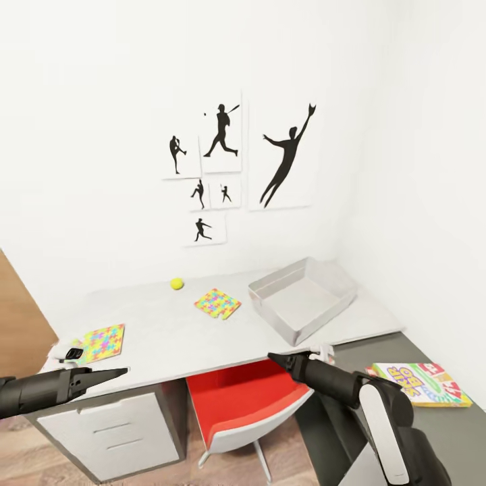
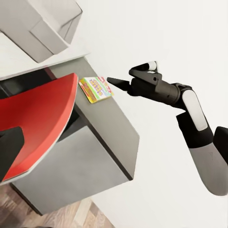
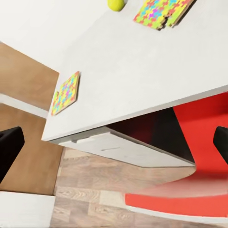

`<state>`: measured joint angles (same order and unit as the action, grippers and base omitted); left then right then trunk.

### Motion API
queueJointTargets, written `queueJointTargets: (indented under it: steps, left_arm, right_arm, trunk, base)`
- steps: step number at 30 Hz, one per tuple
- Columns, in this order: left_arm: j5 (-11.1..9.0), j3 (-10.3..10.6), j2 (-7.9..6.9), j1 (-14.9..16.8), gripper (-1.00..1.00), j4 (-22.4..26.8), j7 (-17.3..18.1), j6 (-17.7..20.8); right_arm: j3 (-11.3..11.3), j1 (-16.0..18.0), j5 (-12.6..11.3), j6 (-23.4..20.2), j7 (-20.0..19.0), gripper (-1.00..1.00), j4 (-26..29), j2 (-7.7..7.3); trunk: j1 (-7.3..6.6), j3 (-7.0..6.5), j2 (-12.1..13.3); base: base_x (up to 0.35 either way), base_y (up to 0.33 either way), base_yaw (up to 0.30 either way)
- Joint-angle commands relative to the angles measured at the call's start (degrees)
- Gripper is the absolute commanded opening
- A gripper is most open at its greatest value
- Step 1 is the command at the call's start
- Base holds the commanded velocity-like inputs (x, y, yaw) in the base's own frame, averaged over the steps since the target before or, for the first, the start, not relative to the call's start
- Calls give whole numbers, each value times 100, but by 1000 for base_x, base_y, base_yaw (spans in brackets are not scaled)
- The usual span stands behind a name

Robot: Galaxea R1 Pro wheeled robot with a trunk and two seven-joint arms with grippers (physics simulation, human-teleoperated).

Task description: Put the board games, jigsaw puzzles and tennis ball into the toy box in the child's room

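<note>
1. Your left gripper (image 1: 120, 370) hangs level off the table's front left corner; in the head view its fingers are seen edge-on, wide open, with nothing between them.
2. Your right gripper (image 1: 275, 358) sits just in front of the table edge, above the red chair (image 1: 236, 398). Its fingers are also wide open, holding nothing; the left wrist view shows this gripper from the side.
3. Nearest your left gripper, one jigsaw puzzle (image 1: 101, 342) lies flat on the table (image 1: 162, 337) at the front left corner.
4. The second jigsaw puzzle (image 1: 217, 303) lies near the middle of the table, and the tennis ball (image 1: 177, 283) rests near it, closer to the wall.
5. The toy box (image 1: 300, 297) stands on the right part of the table, turned at an angle, its inside bare.
6. A board game (image 1: 418, 383) lies flat on a lower grey surface (image 1: 405, 351) to the right of the table, just past your right arm.
7. On the white wall behind hang black sports silhouette pictures (image 1: 236, 158).
8. White drawers (image 1: 111, 425) sit under the left end, over a wood-plank floor (image 1: 40, 452).
</note>
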<state>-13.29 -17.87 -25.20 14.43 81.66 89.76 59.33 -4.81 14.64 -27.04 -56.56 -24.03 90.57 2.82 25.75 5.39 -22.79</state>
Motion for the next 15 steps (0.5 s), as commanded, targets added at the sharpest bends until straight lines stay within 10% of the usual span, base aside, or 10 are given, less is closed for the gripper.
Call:
queueJointTargets:
  steps: [1, 15]
  left_arm:
    - [7, 3, -2, 7, 100, -1, 25, 61]
    - [8, 2, -6, 6, 100, -1, 25, 61]
  right_arm:
    - [-15, 5, 41, -31, -53, 100, 4, 7]
    - [-47, 8, 41, -16, -60, 100, -5, -33]
  trunk:
    - [3, 16, -13]
    - [3, 51, -13]
  base:
    - [0, 0, 283]
    - [0, 0, 283]
